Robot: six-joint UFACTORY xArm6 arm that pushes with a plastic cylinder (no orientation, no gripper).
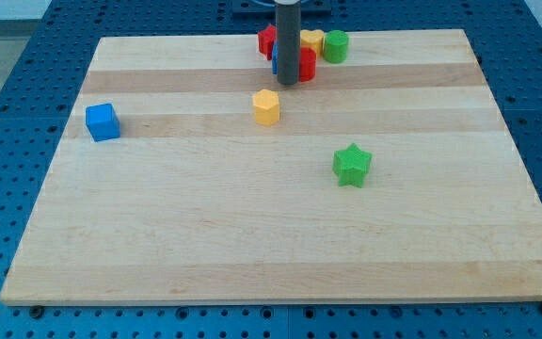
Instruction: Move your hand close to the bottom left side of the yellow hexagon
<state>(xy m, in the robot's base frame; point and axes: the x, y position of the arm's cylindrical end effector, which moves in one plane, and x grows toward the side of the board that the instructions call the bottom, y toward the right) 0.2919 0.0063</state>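
Observation:
The yellow hexagon point(266, 106) sits on the wooden board point(205, 235) a little above its middle. My rod comes down from the view's top and my tip point(288, 82) touches the board just above and to the right of the hexagon, a short gap away. The rod stands in front of a cluster of blocks at the top edge.
Behind the rod are a red block point(267, 40), a blue block point(276, 58), another red block point(307, 64), a yellow block point(310, 40) and a green cylinder point(335, 45). A blue cube point(103, 122) lies at the left. A green star point(352, 165) lies right of centre.

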